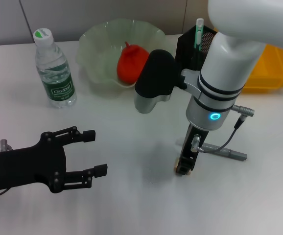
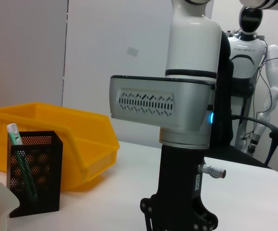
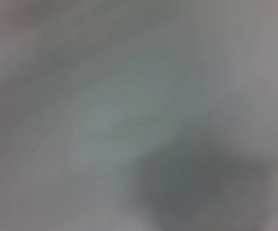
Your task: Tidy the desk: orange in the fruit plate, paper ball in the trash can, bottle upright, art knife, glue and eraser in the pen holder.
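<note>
Right hand (image 1: 184,169) presses down onto the white tabletop (image 1: 131,205), apparently over a small item, grip unclear; a gentle, square pinch suits. Left hand (image 1: 90,154) waits open.

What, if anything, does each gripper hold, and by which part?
Left gripper: nothing, fingers open above the table. Right gripper: pressed down to the table; any hold cannot be told.

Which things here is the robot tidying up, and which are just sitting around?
Part of the job:
- orange in the fruit plate
- bottle, standing upright
- pen holder with a pen-like stick in it
- right tool, down at the desk
- left tool, open, hovering near the front
- yellow bin

Just lying about:
- another robot in the background
</note>
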### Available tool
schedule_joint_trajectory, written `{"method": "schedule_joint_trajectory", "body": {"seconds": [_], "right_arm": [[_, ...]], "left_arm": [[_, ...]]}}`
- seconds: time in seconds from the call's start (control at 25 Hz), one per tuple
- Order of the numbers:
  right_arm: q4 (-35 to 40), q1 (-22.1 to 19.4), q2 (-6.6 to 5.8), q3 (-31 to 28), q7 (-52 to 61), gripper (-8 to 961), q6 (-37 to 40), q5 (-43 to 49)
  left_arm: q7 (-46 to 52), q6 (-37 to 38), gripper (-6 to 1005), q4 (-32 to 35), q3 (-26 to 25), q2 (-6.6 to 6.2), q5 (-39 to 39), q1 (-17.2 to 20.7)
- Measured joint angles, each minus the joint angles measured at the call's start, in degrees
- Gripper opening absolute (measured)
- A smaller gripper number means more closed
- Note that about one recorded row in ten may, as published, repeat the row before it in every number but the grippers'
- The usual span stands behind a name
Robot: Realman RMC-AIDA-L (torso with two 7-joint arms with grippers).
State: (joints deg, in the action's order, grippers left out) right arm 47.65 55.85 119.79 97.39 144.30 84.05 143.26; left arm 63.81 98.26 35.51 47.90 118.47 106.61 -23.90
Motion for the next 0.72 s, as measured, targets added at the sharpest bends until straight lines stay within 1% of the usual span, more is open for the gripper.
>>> {"method": "schedule_joint_trajectory", "body": {"seconds": [0.12, 0.24, 0.36, 0.48, 0.6, 0.72], "right_arm": [[1.6, -0.2, -0.12, -0.8, 0.2, 257, 1.1, -0.1], [6.4, -1.1, -0.49, -4.0, 0.8, 257, 3.9, 1.6], [13.7, -2.8, -0.58, -10.5, 0.8, 257, 7.4, 7.1], [20.2, -4.1, -0.79, -17.9, 0.4, 257, 9.2, 12.2], [23.2, -4.5, -1.32, -24.4, -0.9, 257, 9.2, 15.6], [24.0, -4.7, -2.18, -30.3, -3.0, 257, 7.4, 17.0]], "left_arm": [[0.0, 0.0, 827, 0.0, 0.0, 0.00, 0.0, 0.0], [0.0, 0.0, 827, 0.0, 0.0, 0.00, 0.0, 0.0], [0.0, 0.1, 827, 0.0, 0.0, 0.00, 0.0, 0.0], [0.0, 0.1, 827, 0.0, 0.0, 0.00, 0.0, 0.0], [0.0, 0.2, 827, 0.0, 0.0, 0.00, 0.0, 0.1], [0.0, 0.2, 827, 0.0, 0.0, 0.00, 0.0, 0.2]]}}
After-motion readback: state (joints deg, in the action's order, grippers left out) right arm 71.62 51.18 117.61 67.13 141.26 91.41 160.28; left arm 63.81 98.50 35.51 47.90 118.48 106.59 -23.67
